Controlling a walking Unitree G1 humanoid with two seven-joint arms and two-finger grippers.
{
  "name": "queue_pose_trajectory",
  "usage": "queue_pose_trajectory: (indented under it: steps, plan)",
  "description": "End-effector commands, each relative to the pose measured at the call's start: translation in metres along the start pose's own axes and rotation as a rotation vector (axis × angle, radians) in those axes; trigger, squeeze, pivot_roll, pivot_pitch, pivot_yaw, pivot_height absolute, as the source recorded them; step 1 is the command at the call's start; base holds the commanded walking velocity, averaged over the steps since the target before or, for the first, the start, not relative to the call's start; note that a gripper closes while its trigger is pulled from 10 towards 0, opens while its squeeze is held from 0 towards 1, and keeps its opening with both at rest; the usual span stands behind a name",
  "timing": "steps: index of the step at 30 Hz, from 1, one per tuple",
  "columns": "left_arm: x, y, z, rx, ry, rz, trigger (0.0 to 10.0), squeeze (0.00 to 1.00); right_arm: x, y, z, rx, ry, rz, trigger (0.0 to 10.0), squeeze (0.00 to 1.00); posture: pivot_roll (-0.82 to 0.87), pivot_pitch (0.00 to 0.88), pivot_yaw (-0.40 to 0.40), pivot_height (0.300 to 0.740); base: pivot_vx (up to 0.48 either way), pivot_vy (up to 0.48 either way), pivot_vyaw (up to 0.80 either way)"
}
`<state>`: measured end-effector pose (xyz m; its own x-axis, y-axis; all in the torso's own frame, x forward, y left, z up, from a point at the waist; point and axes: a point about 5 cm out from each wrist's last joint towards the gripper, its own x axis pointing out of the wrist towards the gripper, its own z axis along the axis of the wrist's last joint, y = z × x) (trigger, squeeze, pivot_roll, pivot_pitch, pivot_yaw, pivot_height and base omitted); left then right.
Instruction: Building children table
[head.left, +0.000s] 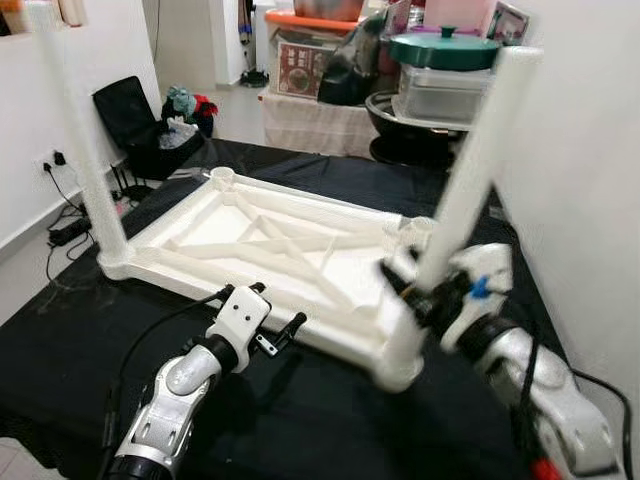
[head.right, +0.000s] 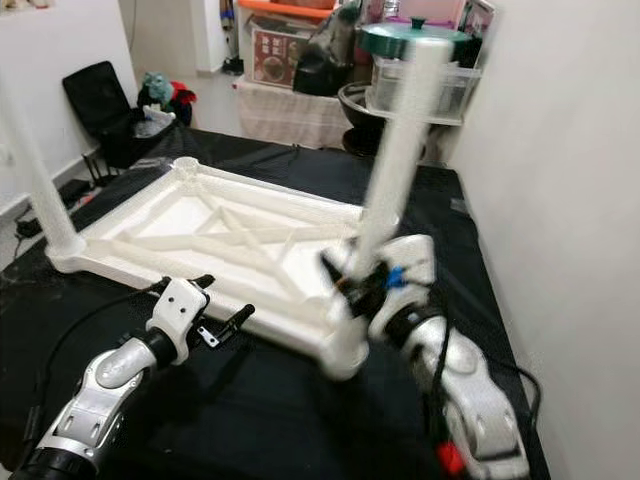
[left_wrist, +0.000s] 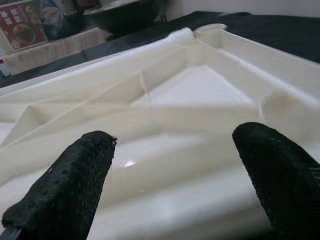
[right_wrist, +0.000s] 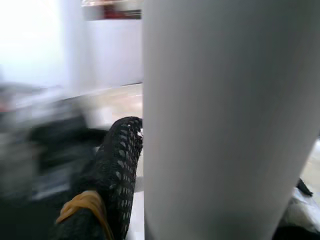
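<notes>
A white plastic table top (head.left: 262, 240) lies upside down on a black cloth. One white leg (head.left: 85, 160) stands upright in its near left corner. My right gripper (head.left: 420, 285) is shut on a second white leg (head.left: 478, 160). That leg is tilted and blurred, with its lower end at the near right corner (head.left: 400, 365). In the right wrist view the leg (right_wrist: 225, 120) is pressed against one black finger (right_wrist: 117, 165). My left gripper (head.left: 278, 305) hovers open at the top's front edge. Its fingers (left_wrist: 75, 185) frame the ribbed underside (left_wrist: 195, 90) with nothing between them.
A white wall (head.left: 590, 180) runs close along the right. Behind the table stand storage boxes (head.left: 305, 60), a black wok (head.left: 405, 120) and a green lid (head.left: 443, 48). A black chair (head.left: 130, 115) and floor cables (head.left: 70, 225) are at the left.
</notes>
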<state>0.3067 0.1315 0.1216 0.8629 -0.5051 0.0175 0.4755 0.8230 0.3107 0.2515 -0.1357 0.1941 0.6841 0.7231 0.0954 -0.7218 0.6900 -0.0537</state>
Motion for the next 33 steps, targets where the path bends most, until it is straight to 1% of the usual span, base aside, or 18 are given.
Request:
queue_pose_trajectory:
  steps: [1, 2, 3, 5, 6, 7, 12, 15, 17, 18, 19, 20, 23, 25, 30, 31, 32, 33]
  plan:
    - [0.001, -0.003, -0.003, -0.006, 0.018, -0.009, 10.0, 0.00, 0.000, 0.004, 0.003, -0.007, -0.014, 0.045, 10.0, 0.00, 0.04, 0.000, -0.097, 0.740, 0.000, 0.000, 0.00]
    - [0.001, -0.003, -0.003, -0.006, 0.018, -0.008, 10.0, 0.00, -0.001, 0.010, -0.001, -0.009, 0.002, 0.093, 10.0, 0.00, 0.04, 0.000, -0.096, 0.740, 0.000, 0.000, 0.00]
    - [-0.001, -0.003, -0.003, -0.005, 0.018, -0.007, 10.0, 0.00, -0.001, 0.012, -0.003, -0.005, 0.009, 0.114, 8.7, 0.00, 0.05, 0.000, -0.098, 0.740, 0.000, 0.000, 0.00]
    - [-0.001, -0.003, -0.003, -0.005, 0.018, -0.007, 10.0, 0.00, -0.001, 0.012, -0.003, -0.005, 0.009, 0.114, 8.7, 0.00, 0.05, 0.000, -0.098, 0.740, 0.000, 0.000, 0.00]
    - [-0.003, -0.002, -0.004, -0.003, 0.022, -0.005, 10.0, 0.00, 0.000, 0.011, -0.005, 0.000, 0.010, 0.106, 0.0, 0.00, 0.05, 0.000, -0.099, 0.740, 0.000, 0.000, 0.00]
    - [-0.003, -0.002, -0.004, -0.003, 0.022, -0.005, 10.0, 0.00, 0.000, 0.011, -0.005, 0.000, 0.010, 0.106, 0.0, 0.00, 0.05, 0.000, -0.099, 0.740, 0.000, 0.000, 0.00]
    - [-0.006, -0.002, -0.006, -0.001, 0.025, -0.004, 10.0, 0.00, 0.007, -0.022, -0.020, -0.054, 0.070, -0.169, 0.0, 0.00, 0.04, 0.000, -0.091, 0.740, 0.000, 0.000, 0.00]
    - [-0.005, -0.002, -0.006, -0.001, 0.024, -0.006, 10.0, 0.00, 0.007, -0.024, -0.020, -0.046, 0.074, -0.192, 0.0, 0.00, 0.04, 0.000, -0.091, 0.740, 0.000, 0.000, 0.00]
    - [-0.004, -0.003, -0.005, -0.003, 0.019, -0.008, 10.0, 0.00, 0.002, -0.047, -0.027, -0.048, 0.170, -0.399, 0.0, 0.00, 0.04, 0.000, -0.092, 0.740, 0.000, 0.000, 0.00]
    - [-0.004, -0.003, -0.005, -0.003, 0.019, -0.008, 10.0, 0.00, 0.002, -0.047, -0.027, -0.048, 0.170, -0.399, 0.0, 0.00, 0.04, 0.000, -0.092, 0.740, 0.000, 0.000, 0.00]
    - [-0.003, -0.003, -0.005, -0.004, 0.018, -0.008, 10.0, 0.00, -0.003, -0.062, -0.033, -0.051, 0.239, -0.549, 0.0, 0.00, 0.04, 0.000, -0.093, 0.740, 0.000, 0.000, 0.00]
    - [-0.003, -0.004, -0.004, -0.006, 0.017, -0.008, 10.0, 0.00, -0.016, -0.083, -0.043, -0.043, 0.336, -0.795, 0.0, 0.00, 0.04, 0.000, -0.094, 0.740, 0.000, 0.000, 0.00]
    - [-0.003, -0.004, -0.004, -0.006, 0.017, -0.008, 10.0, 0.00, -0.016, -0.083, -0.043, -0.043, 0.336, -0.795, 0.0, 0.00, 0.04, 0.000, -0.094, 0.740, 0.000, 0.000, 0.00]
    - [-0.004, -0.004, -0.004, -0.007, 0.018, -0.007, 10.0, 0.00, -0.037, -0.096, -0.055, -0.020, 0.425, -1.114, 0.0, 0.00, 0.05, 0.000, -0.095, 0.740, 0.000, 0.000, 0.00]
    - [-0.006, -0.004, -0.005, -0.008, 0.022, -0.007, 10.0, 0.00, -0.026, -0.077, -0.068, 0.022, 0.448, -1.084, 0.0, 0.00, 0.05, 0.000, -0.093, 0.740, 0.000, 0.000, 0.00]
    - [-0.006, -0.003, -0.005, -0.007, 0.023, -0.007, 10.0, 0.00, -0.012, -0.066, -0.068, 0.024, 0.427, -0.989, 3.2, 0.00, 0.04, 0.000, -0.093, 0.740, 0.000, 0.000, 0.00]
    - [-0.005, -0.001, -0.005, -0.007, 0.022, -0.008, 10.0, 0.00, 0.001, -0.056, -0.064, 0.039, 0.384, -0.881, 10.0, 0.00, 0.03, 0.000, -0.089, 0.740, 0.000, 0.000, 0.00]
    - [-0.005, -0.001, -0.005, -0.007, 0.022, -0.008, 10.0, 0.00, 0.001, -0.056, -0.064, 0.039, 0.384, -0.881, 10.0, 0.00, 0.03, 0.000, -0.089, 0.740, 0.000, 0.000, 0.00]
